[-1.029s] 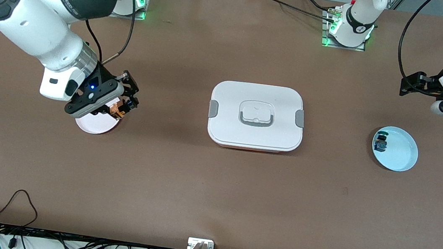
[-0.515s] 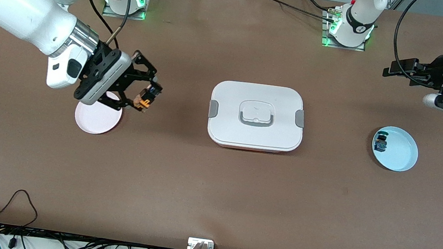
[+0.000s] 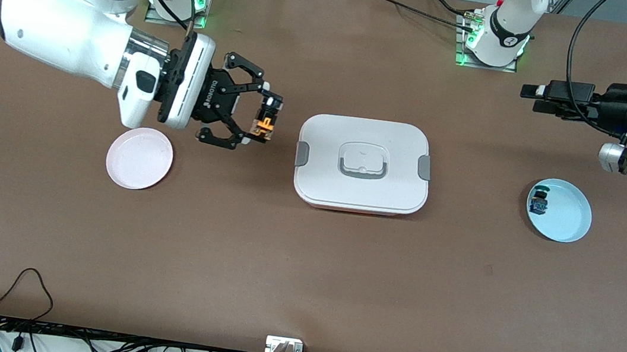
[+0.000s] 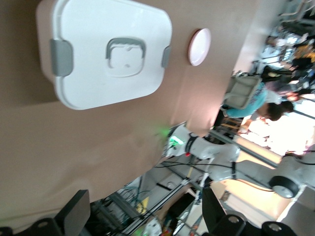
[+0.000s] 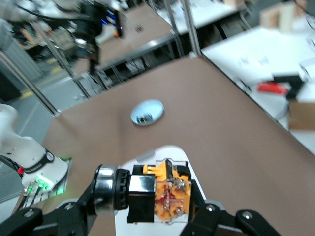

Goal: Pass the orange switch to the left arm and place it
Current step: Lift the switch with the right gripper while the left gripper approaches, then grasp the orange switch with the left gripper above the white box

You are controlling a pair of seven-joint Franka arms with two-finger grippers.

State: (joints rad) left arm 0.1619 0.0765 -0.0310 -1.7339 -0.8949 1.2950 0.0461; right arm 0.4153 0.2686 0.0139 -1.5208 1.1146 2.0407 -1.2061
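Brown counter (image 3: 303, 258): my right tool (image 3: 263, 122) clamped the orange switch (image 3: 264, 128) aloft beside the box (image 3: 363, 164), clearing it; left tool (image 3: 532, 97) gaped empty, awaiting handover.

Front view: even overhead light, brown matte tabletop (image 3: 302, 270) sharp, no glare. Soft shadow on tabletop beside large white rounded-rectangular lidded box (image 3: 363, 164), toward right arm's end. Green glow at both arm bases. Left wrist view: background overexposed, washed out. Right wrist view: background soft, blurred; bright patch in one corner.
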